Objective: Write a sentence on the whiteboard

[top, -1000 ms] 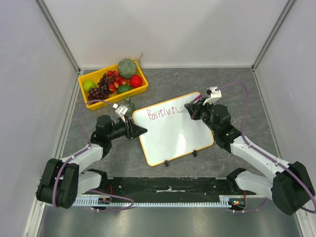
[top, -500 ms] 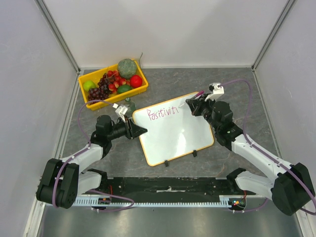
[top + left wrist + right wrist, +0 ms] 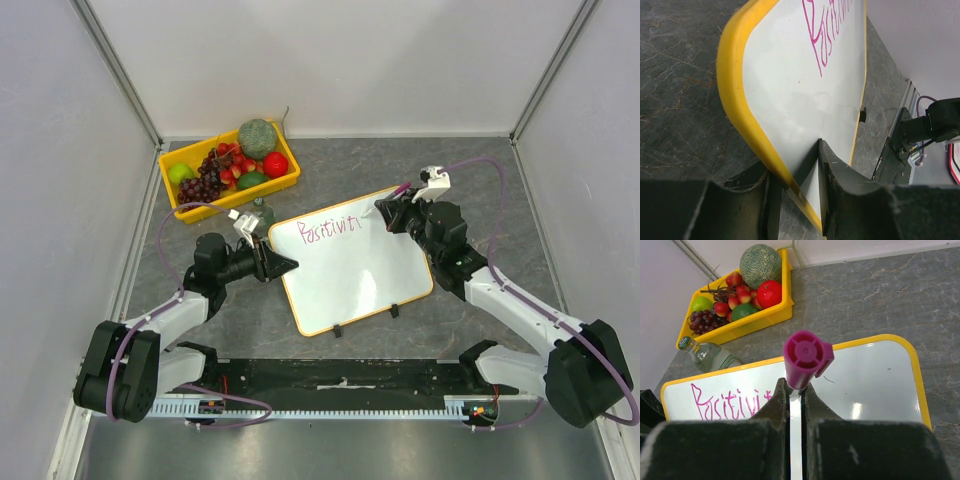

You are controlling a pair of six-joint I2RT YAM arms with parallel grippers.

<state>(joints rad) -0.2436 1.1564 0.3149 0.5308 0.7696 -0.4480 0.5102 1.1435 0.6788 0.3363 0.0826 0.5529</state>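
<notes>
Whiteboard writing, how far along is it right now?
Done: pink lettering reading roughly "Positivit" runs along the top of the whiteboard. In hand: the right gripper is shut on a magenta marker at the end of that word, while the left gripper clamps the board's yellow edge. Left: the word looks unfinished, and the rest of the board is blank.

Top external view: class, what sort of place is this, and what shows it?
Probably a robot test cell: plain white walls enclose a grey table, with left arm and right arm at a whiteboard.
</notes>
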